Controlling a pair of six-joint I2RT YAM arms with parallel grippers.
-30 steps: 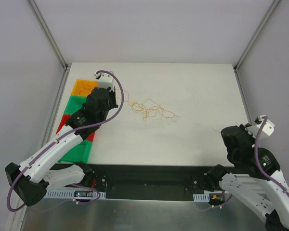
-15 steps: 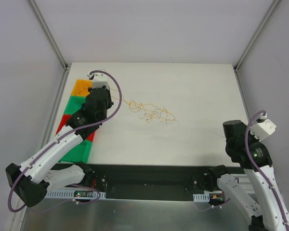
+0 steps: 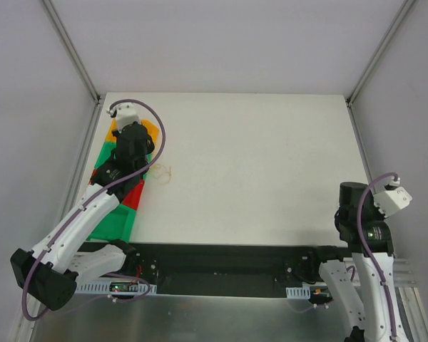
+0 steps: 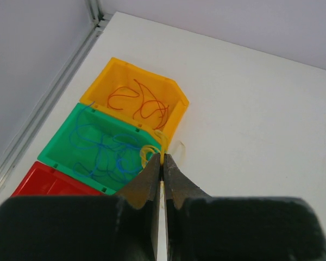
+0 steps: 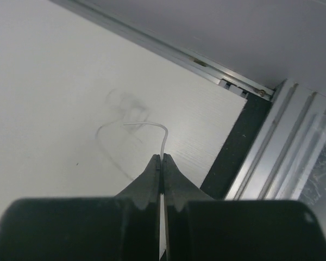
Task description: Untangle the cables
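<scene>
My left gripper (image 4: 163, 159) is shut on a bunch of thin orange-tan cables (image 4: 145, 151), right at the corner where the yellow and green bins meet. In the top view loose loops of that bunch (image 3: 161, 173) trail on the table just right of the bins. Red cables (image 4: 144, 106) lie in the yellow bin (image 4: 176, 111), and blue cables (image 4: 100, 147) lie in the green bin (image 4: 60, 157). Well above the table's near right corner, my right gripper (image 5: 162, 157) is shut on a single thin white strand (image 5: 152, 125), which curls up from its tips.
A red bin (image 4: 43, 185) and another green bin (image 3: 114, 224) continue the row along the table's left edge. A metal frame rail (image 5: 168, 51) and a dark gap (image 5: 244, 147) border the table beside my right gripper.
My left arm has dragged the orange-tan bunch left from the table's middle to the bins. My right arm has drawn back to the near right, carrying the white strand away from the bunch.
</scene>
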